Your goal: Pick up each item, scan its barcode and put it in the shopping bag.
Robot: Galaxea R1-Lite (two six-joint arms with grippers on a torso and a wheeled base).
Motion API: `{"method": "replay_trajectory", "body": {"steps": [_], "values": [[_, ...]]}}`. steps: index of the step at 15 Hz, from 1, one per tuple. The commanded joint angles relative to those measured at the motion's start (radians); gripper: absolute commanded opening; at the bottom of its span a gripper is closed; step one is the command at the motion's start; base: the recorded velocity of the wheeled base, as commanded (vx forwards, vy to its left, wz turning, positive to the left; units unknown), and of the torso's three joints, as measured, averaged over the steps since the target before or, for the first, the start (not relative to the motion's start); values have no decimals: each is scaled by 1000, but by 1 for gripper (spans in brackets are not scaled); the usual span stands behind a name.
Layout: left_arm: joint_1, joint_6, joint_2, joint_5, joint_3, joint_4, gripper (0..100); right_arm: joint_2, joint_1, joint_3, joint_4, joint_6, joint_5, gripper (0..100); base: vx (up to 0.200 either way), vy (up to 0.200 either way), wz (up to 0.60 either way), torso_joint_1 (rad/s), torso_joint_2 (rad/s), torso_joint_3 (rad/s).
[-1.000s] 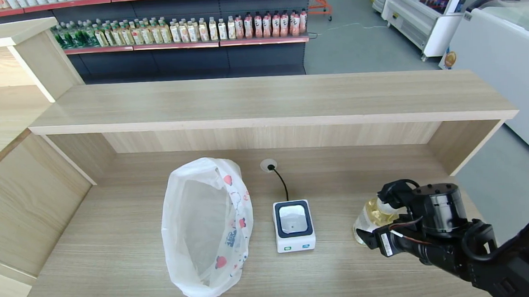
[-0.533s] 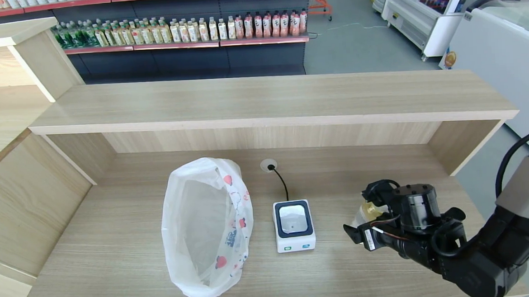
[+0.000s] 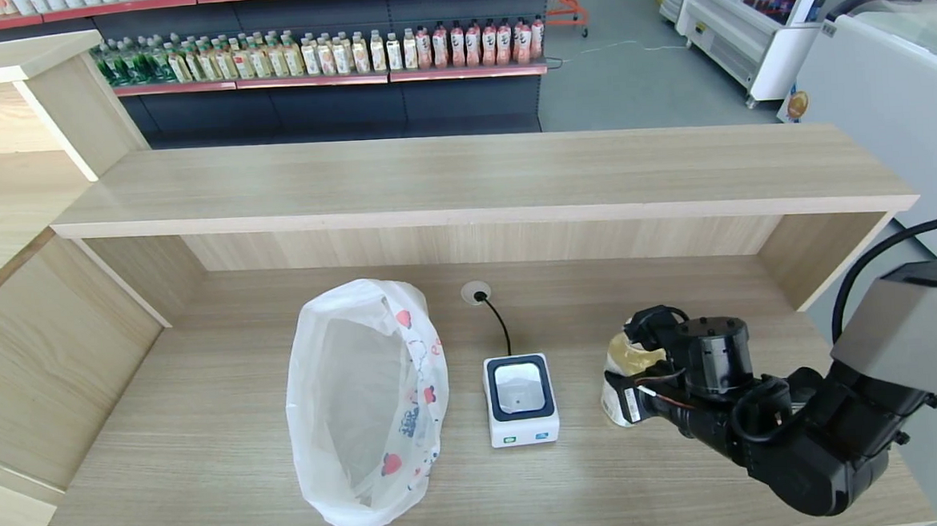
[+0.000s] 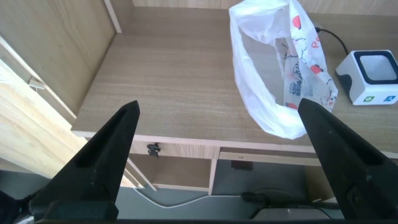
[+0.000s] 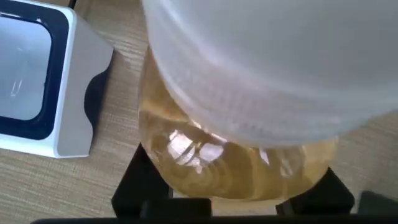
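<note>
One item, by the head view: bottle (image 3: 624, 377) clamped in the right hand (image 3: 638, 365), just right of the scanner (image 3: 521, 398) on the counter (image 3: 204, 421); swing the barcode over the glass. Left wrist: left hand (image 4: 221, 162) spread empty near the shopping bag (image 4: 273, 81). Right wrist: grasp on the liquid-filled body; hold firm.

On the counter (image 3: 204, 421) the shopping bag (image 3: 368, 404) lies to the left, with the scanner (image 3: 520, 399) just beside it on its right. The cable (image 3: 497, 319) runs from the scanner toward the back of the counter. Right of the scanner and near it, the bottle (image 3: 626, 359) is held in the right gripper (image 3: 636, 392).
</note>
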Motion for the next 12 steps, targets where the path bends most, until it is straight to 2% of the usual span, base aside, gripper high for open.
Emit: {"method": "replay_trajectory", "body": {"steps": [1,9,12], "values": [[0,0,0,0,0,0,100,14,1,-30,3,0,-1,0,0,0,0,0,0,0],[0,0,0,0,2,0,100,48,33,-69,-28,-56,-4,0,0,0,0,0,0,0],[0,0,0,0,0,0,100,-86,22,-44,-43,-26,1,0,0,0,0,0,0,0]]}}
